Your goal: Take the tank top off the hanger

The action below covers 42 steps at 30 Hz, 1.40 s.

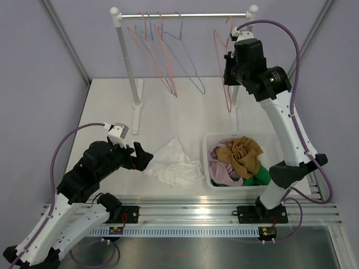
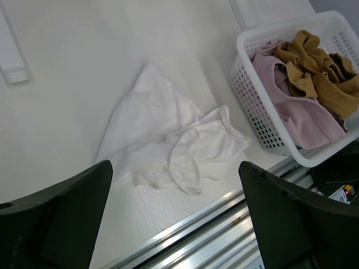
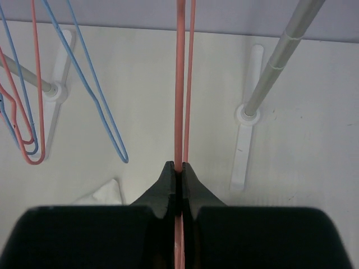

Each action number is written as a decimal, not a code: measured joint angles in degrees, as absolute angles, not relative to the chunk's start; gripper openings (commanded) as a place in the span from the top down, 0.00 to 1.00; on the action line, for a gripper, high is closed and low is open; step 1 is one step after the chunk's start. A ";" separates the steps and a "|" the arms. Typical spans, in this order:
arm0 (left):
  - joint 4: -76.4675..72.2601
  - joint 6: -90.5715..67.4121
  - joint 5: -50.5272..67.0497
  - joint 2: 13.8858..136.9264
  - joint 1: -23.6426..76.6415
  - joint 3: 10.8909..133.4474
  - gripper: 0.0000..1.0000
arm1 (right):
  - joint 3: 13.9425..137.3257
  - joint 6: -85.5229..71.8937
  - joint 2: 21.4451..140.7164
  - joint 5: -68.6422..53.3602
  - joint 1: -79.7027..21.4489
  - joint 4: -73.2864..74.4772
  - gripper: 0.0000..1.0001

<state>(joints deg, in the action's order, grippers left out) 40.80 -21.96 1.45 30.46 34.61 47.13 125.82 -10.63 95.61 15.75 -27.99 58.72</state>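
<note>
A white tank top (image 1: pixel 175 163) lies crumpled on the table, off any hanger; it also shows in the left wrist view (image 2: pixel 168 140). My left gripper (image 1: pixel 143 157) is open and empty, just left of the tank top and above the table's near edge (image 2: pixel 176 218). My right gripper (image 1: pixel 227 70) is raised at the rail's right end, shut on a bare red hanger (image 1: pixel 222 61). In the right wrist view the fingers (image 3: pixel 168 179) pinch the hanger's wire (image 3: pixel 179 84).
A white rail stand (image 1: pixel 126 67) carries several bare red and blue hangers (image 1: pixel 162 50). A white basket (image 1: pixel 208 147) of pink, brown and green clothes stands at the right. The rail's feet (image 1: pixel 136 106) rest on the table; a metal rail edge runs along the front.
</note>
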 measured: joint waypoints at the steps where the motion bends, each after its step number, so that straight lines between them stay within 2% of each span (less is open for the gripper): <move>1: 40.75 -21.82 1.80 30.46 34.61 46.76 0.01 | 127.98 -10.00 97.17 15.00 -27.42 59.44 1.00; 6: 39.86 -21.41 2.87 29.61 34.61 46.09 0.01 | 141.40 -7.60 105.89 12.16 -23.49 63.24 1.00; 11: 39.13 -21.39 3.25 28.16 34.61 45.56 0.01 | 149.10 -6.74 111.70 9.78 -19.94 64.29 1.00; 23: 38.92 -21.39 3.27 29.28 34.61 45.47 0.01 | 150.61 -6.39 117.40 5.23 -16.49 64.31 1.00; 26: 38.92 -21.39 3.25 29.30 34.61 45.47 0.01 | 148.57 -6.44 116.55 4.45 -16.45 63.00 0.96; 27: 38.92 -21.39 3.22 29.30 34.61 45.47 0.01 | 147.17 -6.44 115.92 4.27 -16.45 62.28 0.93; 29: 38.92 -21.39 3.22 29.30 34.59 45.47 0.01 | 144.77 -6.68 114.67 3.75 -16.45 61.12 0.78; 30: 38.92 -21.39 3.22 29.30 34.52 45.47 0.01 | 144.18 -6.85 114.21 3.53 -16.45 61.12 0.61; 32: 38.92 -21.39 3.22 29.30 34.39 45.47 0.01 | 143.28 -6.90 113.43 3.33 -16.45 61.14 0.43; 35: 38.92 -21.39 3.18 29.30 33.61 45.47 0.01 | 141.14 -7.18 111.46 3.22 -16.45 61.12 0.38; 36: 38.92 -21.41 3.14 29.28 33.26 45.47 0.01 | 140.03 -7.31 110.43 2.92 -16.45 61.17 0.29; 37: 38.92 -21.41 2.94 29.28 32.95 45.47 0.01 | 138.98 -7.68 109.27 2.66 -16.45 61.10 0.15; 38: 38.92 -21.41 2.68 29.23 32.56 45.47 0.01 | 137.60 -8.03 107.92 2.28 -16.45 60.75 0.05; 42: 39.03 -21.47 0.67 28.32 31.11 45.47 0.01 | 128.35 -8.25 99.04 1.21 -16.69 58.76 0.01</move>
